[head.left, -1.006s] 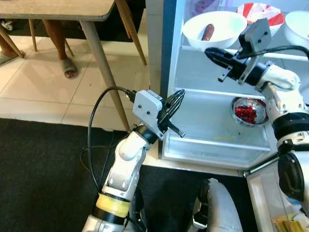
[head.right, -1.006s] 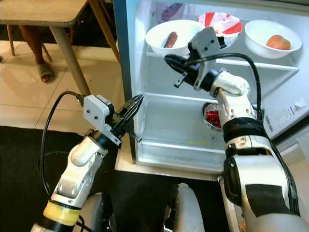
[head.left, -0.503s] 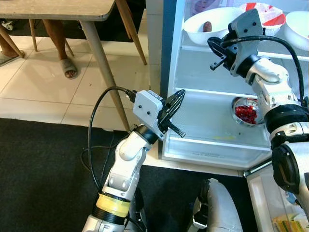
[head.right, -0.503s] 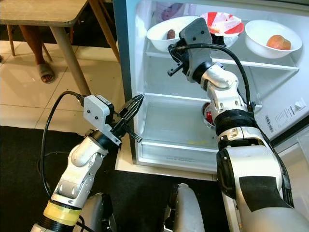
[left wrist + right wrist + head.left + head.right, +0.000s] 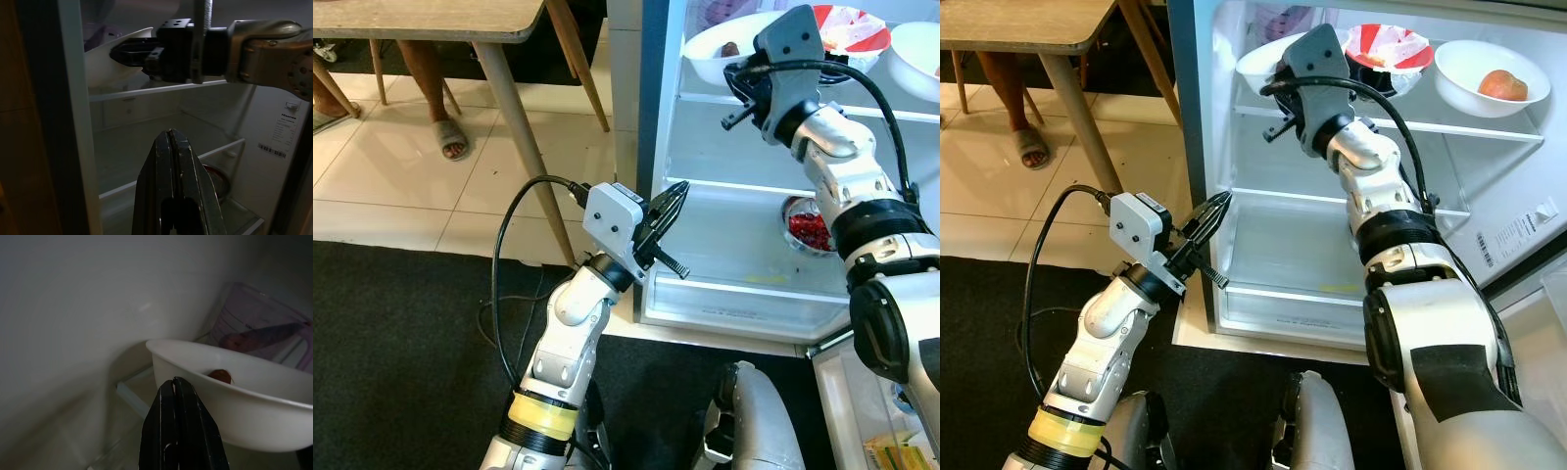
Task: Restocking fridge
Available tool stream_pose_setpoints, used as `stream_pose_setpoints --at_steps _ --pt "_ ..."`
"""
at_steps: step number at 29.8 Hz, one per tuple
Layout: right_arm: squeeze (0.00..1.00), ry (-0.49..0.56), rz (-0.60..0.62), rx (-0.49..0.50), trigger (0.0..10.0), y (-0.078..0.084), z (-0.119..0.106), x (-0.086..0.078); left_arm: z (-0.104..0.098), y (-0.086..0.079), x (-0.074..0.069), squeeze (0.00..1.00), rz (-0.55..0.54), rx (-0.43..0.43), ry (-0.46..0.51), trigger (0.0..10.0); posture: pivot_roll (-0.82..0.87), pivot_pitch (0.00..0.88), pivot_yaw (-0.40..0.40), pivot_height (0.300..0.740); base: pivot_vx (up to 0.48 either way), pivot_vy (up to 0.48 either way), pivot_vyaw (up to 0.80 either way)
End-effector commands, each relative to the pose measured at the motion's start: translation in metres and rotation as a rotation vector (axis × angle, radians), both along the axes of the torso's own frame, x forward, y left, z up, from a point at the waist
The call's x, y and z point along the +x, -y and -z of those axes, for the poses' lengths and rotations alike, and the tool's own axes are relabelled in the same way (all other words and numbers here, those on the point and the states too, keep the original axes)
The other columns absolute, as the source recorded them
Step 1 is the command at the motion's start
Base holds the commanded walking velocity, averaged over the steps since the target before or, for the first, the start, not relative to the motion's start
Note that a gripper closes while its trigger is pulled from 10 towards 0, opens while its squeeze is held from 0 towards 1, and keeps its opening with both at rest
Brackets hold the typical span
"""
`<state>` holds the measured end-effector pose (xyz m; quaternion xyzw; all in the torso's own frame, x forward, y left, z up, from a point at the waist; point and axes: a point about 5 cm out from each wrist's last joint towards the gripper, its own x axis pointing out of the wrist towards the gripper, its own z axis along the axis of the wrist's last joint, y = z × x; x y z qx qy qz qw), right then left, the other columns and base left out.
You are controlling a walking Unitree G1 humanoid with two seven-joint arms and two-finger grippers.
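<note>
The fridge stands open. On its upper shelf (image 5: 1449, 125) sits a white bowl (image 5: 705, 61) with a brown piece of food (image 5: 220, 376) in it. My right gripper (image 5: 1271, 88) is shut with nothing in it, its tips just in front of the bowl's near rim, toward the fridge's left wall. My left gripper (image 5: 679, 188) is shut and empty too. It hangs at the fridge's left edge, level with the lower shelf (image 5: 744, 255). A glass bowl of red berries (image 5: 808, 228) stands on that shelf, partly behind my right arm.
A red-and-white bowl (image 5: 1393, 44) and a white bowl with an orange fruit (image 5: 1501, 85) share the upper shelf, with a clear purplish jug behind. To the left stand a wooden table (image 5: 431, 15) and a person's sandalled foot (image 5: 451, 137). Black carpet (image 5: 391, 343) lies underfoot.
My right gripper has moved in toward the upper shelf, from just below the white bowl's front to its front rim. The left arm has stayed still.
</note>
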<state>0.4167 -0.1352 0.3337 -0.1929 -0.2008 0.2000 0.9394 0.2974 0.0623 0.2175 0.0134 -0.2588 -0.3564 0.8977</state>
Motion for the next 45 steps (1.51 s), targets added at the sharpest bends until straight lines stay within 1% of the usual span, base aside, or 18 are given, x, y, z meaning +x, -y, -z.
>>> stream_pose_setpoints --at_steps 1,6,9,12,15,17,18,20,24,27,30,32,33,35,37,39,42,45 --pt "0.0 0.001 0.017 0.01 10.0 -0.001 -0.003 0.001 0.003 0.0 -0.003 0.0 0.006 0.002 -0.007 10.0 -0.03 0.264 -0.008 0.592 0.0 0.0 0.0" --pt "0.0 0.006 0.028 0.02 10.0 -0.006 -0.007 0.002 0.002 0.0 -0.002 0.0 0.004 0.001 -0.003 10.0 -0.02 0.259 -0.009 0.592 0.0 0.0 0.0" --pt "0.0 0.0 0.028 0.022 10.0 -0.007 -0.005 0.002 0.001 0.0 -0.002 0.0 0.004 0.001 -0.002 10.0 -0.02 0.256 -0.013 0.592 0.0 0.0 0.0" --pt "0.0 -0.004 0.026 0.019 10.0 -0.006 -0.003 0.002 0.001 0.0 -0.003 0.0 0.003 0.001 -0.001 10.0 -0.02 0.256 -0.013 0.592 0.0 0.0 0.0" --pt "0.0 -0.01 0.008 0.03 10.0 -0.001 0.001 0.001 0.001 0.0 -0.002 0.0 0.002 0.0 0.0 10.0 -0.02 0.25 -0.012 0.592 0.0 0.0 0.0" --pt "0.0 -0.015 -0.042 0.075 10.0 0.009 0.005 -0.001 0.001 0.0 -0.002 0.0 0.004 0.0 0.002 10.0 -0.02 0.245 -0.009 0.592 0.0 0.0 0.0" --pt "0.0 -0.015 -0.042 0.075 10.0 0.009 0.005 -0.001 0.001 0.0 -0.002 0.0 0.004 0.0 0.002 10.0 -0.02 0.245 -0.009 0.592 0.0 0.0 0.0" --pt "0.0 -0.003 -0.077 0.128 10.0 0.029 0.009 -0.006 -0.001 0.0 -0.001 0.0 0.008 -0.001 0.007 10.0 -0.03 0.24 -0.005 0.592 0.0 0.0 0.0" --pt "0.0 0.006 -0.075 0.145 10.0 0.036 0.01 -0.008 -0.001 0.0 0.0 0.0 0.008 -0.001 0.007 10.0 -0.03 0.238 -0.001 0.592 0.0 0.0 0.0" --pt "0.0 0.053 -0.053 0.193 10.0 0.053 0.006 -0.013 -0.001 0.001 0.001 0.0 0.012 0.0 0.008 10.0 -0.04 0.234 0.005 0.592 0.0 0.0 0.0" --pt "0.0 0.075 -0.078 0.223 10.0 0.058 0.004 -0.016 -0.001 0.002 0.001 0.0 0.016 0.0 0.009 10.0 -0.04 0.23 0.009 0.592 0.0 0.0 0.0" --pt "0.0 0.088 -0.181 0.222 10.0 0.057 0.007 -0.024 -0.002 0.002 0.002 0.0 0.018 0.002 0.011 10.0 -0.04 0.221 0.013 0.592 0.0 0.0 0.0" --pt "0.0 0.088 -0.181 0.222 10.0 0.057 0.007 -0.024 -0.002 0.002 0.002 0.0 0.018 0.002 0.011 10.0 -0.04 0.221 0.013 0.592 0.0 0.0 0.0" --pt "0.0 0.081 -0.289 0.193 10.0 0.056 0.018 -0.034 -0.002 0.001 0.003 0.0 0.017 0.005 0.013 10.0 -0.04 0.216 0.015 0.592 0.0 0.0 0.0" --pt "0.0 0.057 -0.358 0.17 10.0 0.058 0.03 -0.043 -0.002 -0.001 0.004 0.0 0.013 0.007 0.013 10.0 -0.04 0.214 0.016 0.592 0.0 0.0 0.0" --pt "0.0 0.057 -0.358 0.17 10.0 0.058 0.03 -0.043 -0.002 -0.001 0.004 0.0 0.013 0.007 0.013 10.0 -0.04 0.214 0.016 0.592 0.0 0.0 0.0" --pt "0.0 0.006 -0.446 0.149 10.0 0.062 0.05 -0.058 0.0 -0.002 0.005 0.0 0.01 0.014 0.01 10.0 -0.04 0.207 0.017 0.592 0.0 0.0 0.0" --pt "0.0 -0.03 -0.435 0.164 10.0 0.068 0.065 -0.063 0.001 -0.004 0.005 0.0 0.004 0.017 0.007 10.0 -0.04 0.206 0.019 0.592 0.0 0.0 0.0"
